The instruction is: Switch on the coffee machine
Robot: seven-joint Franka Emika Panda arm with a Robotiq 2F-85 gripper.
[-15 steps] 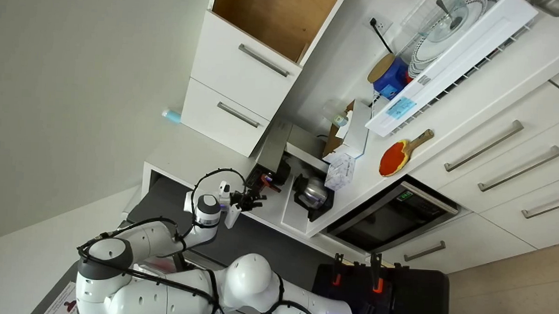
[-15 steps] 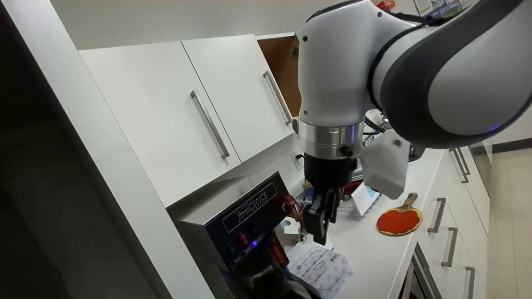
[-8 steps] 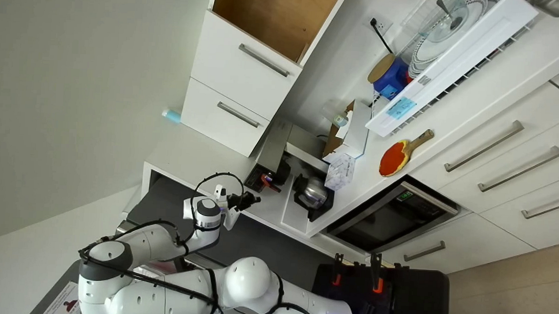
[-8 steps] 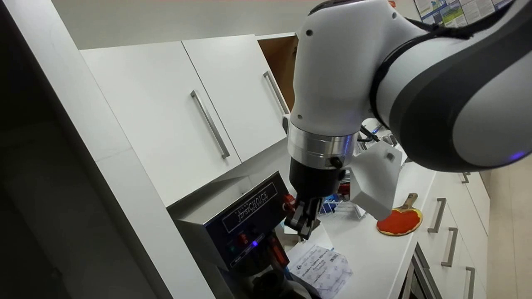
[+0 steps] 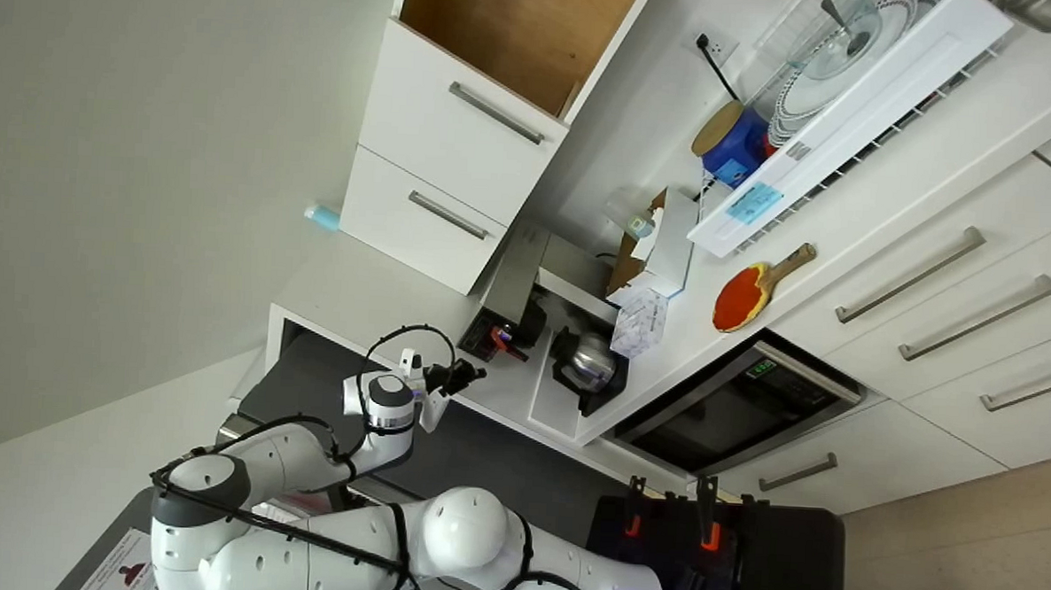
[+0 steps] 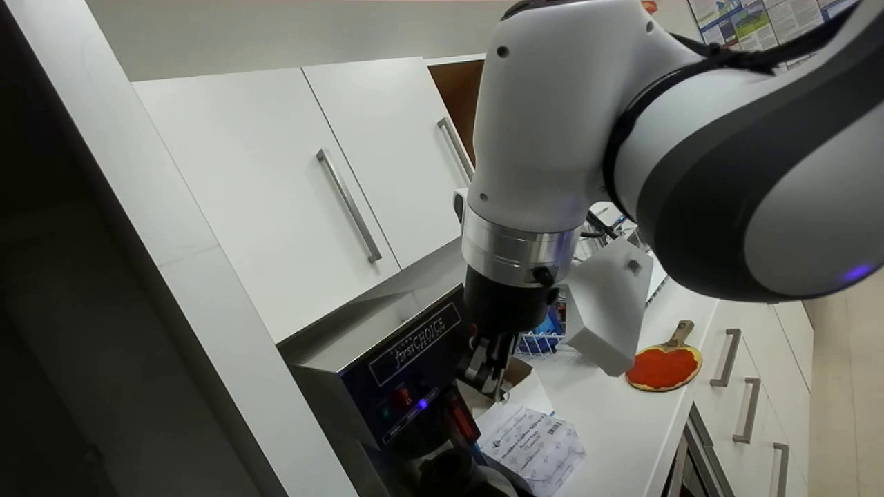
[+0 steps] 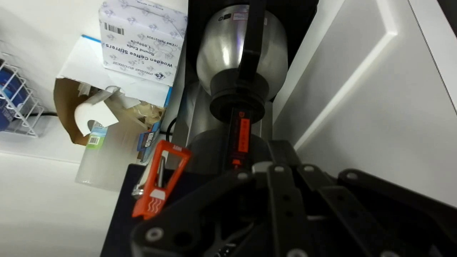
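Nearest, in an exterior view, the black metal gripper [image 6: 485,383] hangs from the white and grey jointed arm [image 6: 545,124], clenched, its two fingers drawn together. It stands at three o'clock of the small boxy black-and-silver coffee machine [image 6: 390,376]; whether the two touch cannot be told. The machine stands on the white tabletop [image 6: 608,424], its dark front panel [image 6: 431,369] bearing a red switch [image 6: 402,397] and a blue point of light [image 6: 423,404]. From the gripper in the wrist view, the black handle with a red label [image 7: 244,135] lies at ten o'clock, the orange-red plastic lever [image 7: 152,175] marked HOT at nine, and the rounded chrome pot [image 7: 223,46] at eleven. Farther out at ten o'clock is the white printed carton of wooden coffee stirrers [image 7: 142,39], just beside the open-topped white cardboard box [image 5: 669,248], with the clear plastic tub [image 7: 107,169] at nine. In an exterior view, counting from the machine, the red-faced paddle with yellow rim and wooden handle [image 5: 743,296] rests at three o'clock, the white dish rack [image 5: 852,119] at two, and the black glass-fronted built-in oven [image 5: 720,416] at four. White cupboards [image 6: 255,200] with silver handles [image 6: 348,207] hang at eleven in both exterior views.
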